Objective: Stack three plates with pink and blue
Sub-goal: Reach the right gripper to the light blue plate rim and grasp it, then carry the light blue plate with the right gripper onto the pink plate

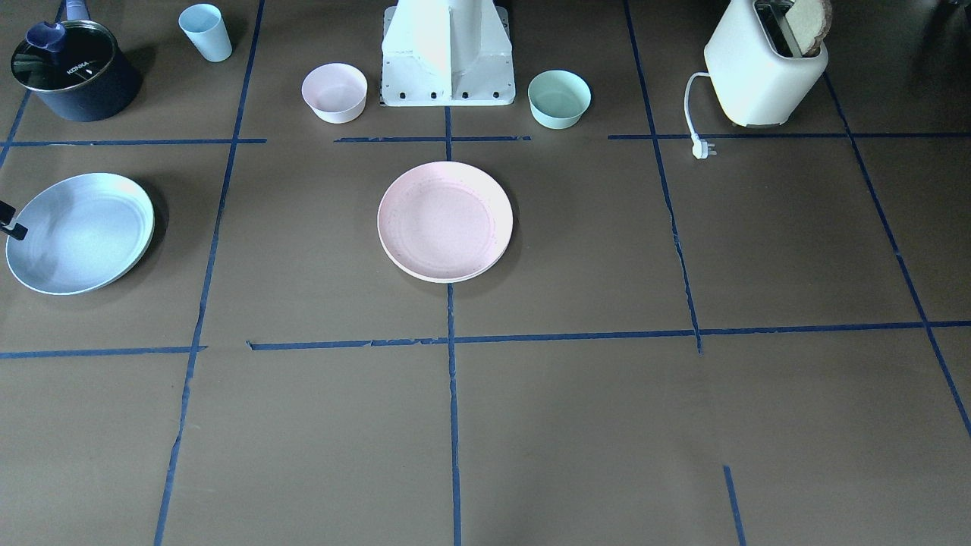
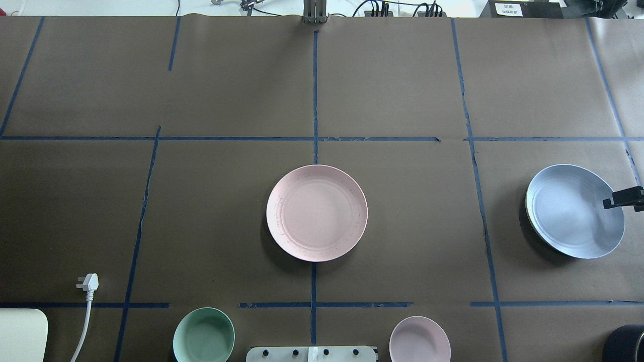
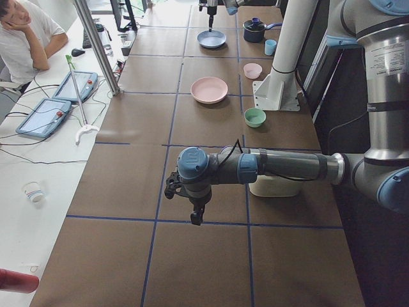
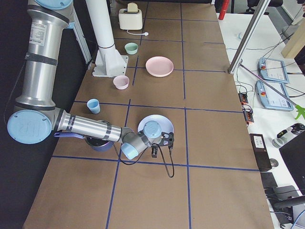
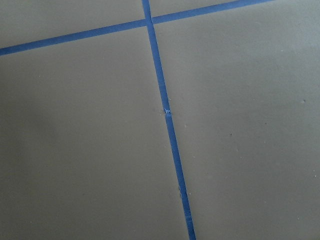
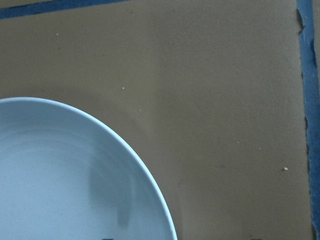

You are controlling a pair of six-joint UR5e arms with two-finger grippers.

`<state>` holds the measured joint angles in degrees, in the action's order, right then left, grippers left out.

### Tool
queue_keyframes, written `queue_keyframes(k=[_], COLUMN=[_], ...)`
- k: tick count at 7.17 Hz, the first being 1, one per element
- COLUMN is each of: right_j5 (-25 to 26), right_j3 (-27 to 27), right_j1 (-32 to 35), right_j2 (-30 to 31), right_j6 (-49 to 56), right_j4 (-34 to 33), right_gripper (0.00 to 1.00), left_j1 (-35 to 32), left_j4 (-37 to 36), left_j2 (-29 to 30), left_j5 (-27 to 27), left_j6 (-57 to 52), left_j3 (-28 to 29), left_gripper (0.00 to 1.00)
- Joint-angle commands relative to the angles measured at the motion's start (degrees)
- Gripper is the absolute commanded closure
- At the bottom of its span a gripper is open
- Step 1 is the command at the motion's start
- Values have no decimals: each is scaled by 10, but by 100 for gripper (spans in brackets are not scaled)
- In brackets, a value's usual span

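The pale pink plate (image 1: 445, 221) lies flat at the table's middle, also seen in the overhead view (image 2: 317, 212). The pale blue plate (image 1: 80, 233) (image 2: 574, 211) lies on the robot's right side, and a cream rim (image 2: 528, 203) shows under its edge. My right gripper (image 2: 616, 200) (image 4: 159, 144) hangs over the blue plate's outer rim. Its fingers look apart and hold nothing; the right wrist view shows only the blue plate (image 6: 65, 180). My left gripper (image 3: 197, 216) hangs over bare table far to the left. It is open.
A small pink bowl (image 1: 334, 92) and a mint-green bowl (image 1: 559, 98) flank the robot base (image 1: 447, 57). A toaster (image 1: 766, 68) with its loose plug (image 1: 703, 149) stands at the left end. A dark pot (image 1: 74, 72) and a blue cup (image 1: 205, 32) stand behind the blue plate.
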<state>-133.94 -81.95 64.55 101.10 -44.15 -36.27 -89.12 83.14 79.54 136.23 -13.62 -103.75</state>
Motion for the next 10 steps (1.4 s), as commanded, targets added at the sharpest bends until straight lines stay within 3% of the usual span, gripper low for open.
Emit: queue_keyframes(k=[1, 2, 5, 7, 8, 10], right_j5=[2, -3, -27, -68, -68, -36], right_j3=[2, 0, -20, -103, -117, -119], right_j1=[-10, -10, -8, -9, -16, -96], right_j2=[-2, -1, -2, -17, -69, -163], right_j6=[-2, -2, -16, -133, -229, -355], right_j4=[4, 6, 6, -3, -5, -7], right_gripper=[84, 100, 100, 100, 100, 100], left_j1=[0, 0, 0, 0, 0, 0], left_j4=[0, 0, 0, 0, 0, 0], left_j2=[0, 0, -1, -1, -1, -1], left_j5=[0, 0, -1, -1, 0, 0], left_j6=[0, 0, -1, 0, 1, 1], left_j3=[0, 0, 1, 2, 2, 1], left_gripper=[0, 0, 0, 0, 0, 0])
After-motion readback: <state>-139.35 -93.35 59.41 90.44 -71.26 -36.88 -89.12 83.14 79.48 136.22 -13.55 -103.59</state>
